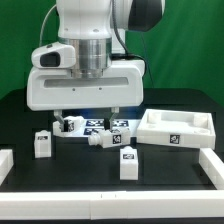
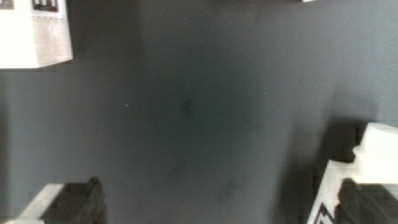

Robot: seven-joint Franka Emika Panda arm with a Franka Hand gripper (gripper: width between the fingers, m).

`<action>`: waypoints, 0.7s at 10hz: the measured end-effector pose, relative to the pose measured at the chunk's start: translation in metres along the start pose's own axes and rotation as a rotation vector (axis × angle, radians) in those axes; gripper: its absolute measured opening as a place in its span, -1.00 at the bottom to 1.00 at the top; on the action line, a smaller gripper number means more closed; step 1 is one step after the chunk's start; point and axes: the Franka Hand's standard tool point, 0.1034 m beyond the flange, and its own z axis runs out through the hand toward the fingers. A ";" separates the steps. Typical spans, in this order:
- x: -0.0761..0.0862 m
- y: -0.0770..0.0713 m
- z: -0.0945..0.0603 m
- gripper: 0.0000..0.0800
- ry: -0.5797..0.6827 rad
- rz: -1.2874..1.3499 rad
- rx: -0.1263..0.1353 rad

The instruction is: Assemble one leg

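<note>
My gripper [image 1: 88, 117] hangs open and empty just above the black table, fingers wide apart. In the exterior view, several white legs with square tags lie around it. One leg [image 1: 42, 143] stands toward the exterior view's left, one leg [image 1: 127, 163] stands in front, and one [image 1: 106, 139] lies just below the gripper. In the wrist view the gripper [image 2: 210, 212] has only bare table between its dark fingertips [image 2: 71, 205]. A white tagged leg [image 2: 370, 160] lies right beside the other fingertip.
The large white square panel [image 1: 178, 128] with raised rim sits at the exterior view's right. The marker board [image 1: 94, 125] lies behind the gripper. White rails [image 1: 214, 165] border the table's front and sides. A white piece [image 2: 36, 35] shows at the wrist view's corner.
</note>
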 end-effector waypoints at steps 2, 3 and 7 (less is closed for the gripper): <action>0.000 -0.001 0.000 0.62 0.000 0.000 0.000; 0.007 -0.010 0.002 0.62 -0.002 0.048 0.000; 0.046 -0.049 0.017 0.62 0.018 0.141 0.008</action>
